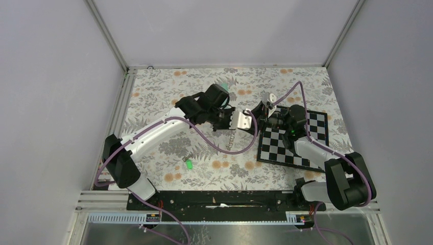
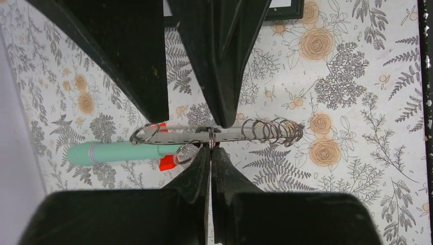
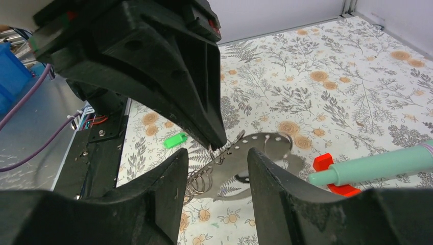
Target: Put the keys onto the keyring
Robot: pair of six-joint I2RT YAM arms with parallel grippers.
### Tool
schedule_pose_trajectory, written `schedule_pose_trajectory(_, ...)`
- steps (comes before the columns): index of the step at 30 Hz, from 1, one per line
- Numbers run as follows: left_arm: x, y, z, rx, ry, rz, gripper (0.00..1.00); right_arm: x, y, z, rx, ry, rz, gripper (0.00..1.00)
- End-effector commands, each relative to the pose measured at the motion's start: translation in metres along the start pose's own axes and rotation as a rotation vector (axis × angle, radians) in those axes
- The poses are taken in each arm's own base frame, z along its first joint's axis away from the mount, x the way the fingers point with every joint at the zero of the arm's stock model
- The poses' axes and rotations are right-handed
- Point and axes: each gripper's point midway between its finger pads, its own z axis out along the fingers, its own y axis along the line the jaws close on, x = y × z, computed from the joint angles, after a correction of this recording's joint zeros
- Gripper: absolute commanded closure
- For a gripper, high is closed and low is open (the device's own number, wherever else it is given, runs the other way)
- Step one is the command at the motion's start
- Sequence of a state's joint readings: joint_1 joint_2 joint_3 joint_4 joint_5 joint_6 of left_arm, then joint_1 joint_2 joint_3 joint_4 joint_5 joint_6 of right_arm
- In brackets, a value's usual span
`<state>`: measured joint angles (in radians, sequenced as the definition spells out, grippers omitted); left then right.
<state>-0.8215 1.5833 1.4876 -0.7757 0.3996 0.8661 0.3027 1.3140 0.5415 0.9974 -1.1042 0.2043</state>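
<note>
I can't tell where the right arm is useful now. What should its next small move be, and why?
Probably move the right end effector in to the keyring and close it there. It is open and empty, the left end effector is shut on the keyring, and the green key lies loose on the table, on no ring.

floral grey-orange cloth point(image 1: 168, 87), black-white checkerboard point(image 1: 278, 148), green-headed key point(image 1: 188, 164), mint stick point(image 2: 117, 152), red base point(image 3: 322, 162)
</note>
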Motion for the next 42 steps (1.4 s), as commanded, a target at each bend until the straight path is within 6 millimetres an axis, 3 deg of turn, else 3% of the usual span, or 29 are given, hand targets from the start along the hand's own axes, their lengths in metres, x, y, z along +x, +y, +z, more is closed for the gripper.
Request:
schedule_pose_trajectory(1, -0.028, 0.02, -0.024, -0.105, -0.025, 0.094, 1.0, -0.012, 0.006, 0.007, -0.049, -0.029, -0.069, 0.47)
schedule_pose_trajectory(6, -0.036, 0.022, -0.026, -0.111, -0.043, 0.098, 1.0, -0.008, 0.013, 0.007, -0.086, -0.02, -0.067, 0.48)
schedule_pose_trajectory(21, -0.036, 0.021, -0.024, -0.101, -0.047, 0.086, 1.0, -0.005, 0.02, 0.012, -0.124, -0.012, -0.076, 0.61)
schedule_pose_trajectory(42, -0.038, 0.008, -0.018, -0.043, -0.075, 0.068, 1.0, -0.001, 0.016, 0.015, -0.106, -0.001, -0.083, 0.62)
